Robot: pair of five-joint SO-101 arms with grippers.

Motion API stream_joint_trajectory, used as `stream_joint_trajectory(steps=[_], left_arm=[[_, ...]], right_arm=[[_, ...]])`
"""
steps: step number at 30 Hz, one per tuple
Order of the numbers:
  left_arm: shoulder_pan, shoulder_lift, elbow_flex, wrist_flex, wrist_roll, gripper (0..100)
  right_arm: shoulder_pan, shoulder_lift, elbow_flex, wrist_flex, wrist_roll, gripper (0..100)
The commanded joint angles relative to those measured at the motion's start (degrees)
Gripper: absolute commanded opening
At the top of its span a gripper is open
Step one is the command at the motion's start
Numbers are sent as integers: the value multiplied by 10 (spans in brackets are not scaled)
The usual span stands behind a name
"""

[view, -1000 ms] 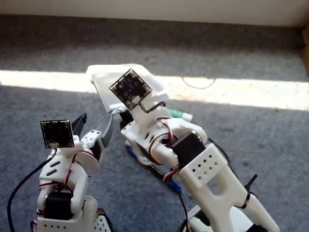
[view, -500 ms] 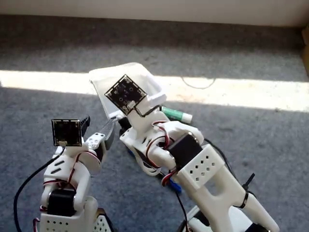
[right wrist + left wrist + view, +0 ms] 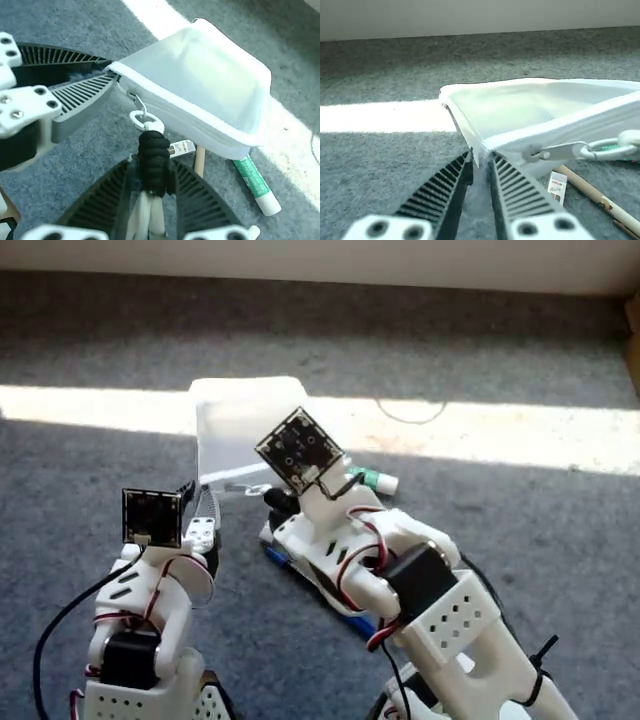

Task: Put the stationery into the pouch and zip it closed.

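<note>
The white translucent pouch (image 3: 245,418) lies on the grey carpet (image 3: 520,540), in the sunlit strip beyond both arms. The left gripper (image 3: 480,161) has its jaws pinched on the pouch's near-left corner. The right gripper (image 3: 152,167) has its jaws clamped on the zipper's black cord pull (image 3: 151,150). A green-and-white stick (image 3: 254,186) lies right of the pouch, and a small white tag (image 3: 556,184) beside the pencil (image 3: 590,192) carries red print too small to read

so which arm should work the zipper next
Right. The right gripper is shut on the black cord tied to the zipper pull, while the left gripper pinches the corner of the pouch, bracing it.
</note>
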Motion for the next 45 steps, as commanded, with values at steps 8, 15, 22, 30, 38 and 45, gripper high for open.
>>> stream_joint_trajectory(steps=[8, 15, 22, 30, 38, 45], left_arm=[[-1, -7, -14, -4, -32, 5], [-1, -7, -14, -4, -32, 7], [-1, -7, -14, -6, -32, 7], [-1, -7, -14, -6, -32, 27], [-2, -7, -8, -4, 9, 204], [-1, -7, 8, -8, 9, 204]], right_arm=[[108, -44, 31, -47, 16, 4], [145, -45, 30, -47, 18, 4], [196, -45, 27, -47, 18, 4], [202, -45, 27, -43, 18, 4], [167, -46, 25, 7, 15, 4], [159, -117, 26, 29, 15, 4]])
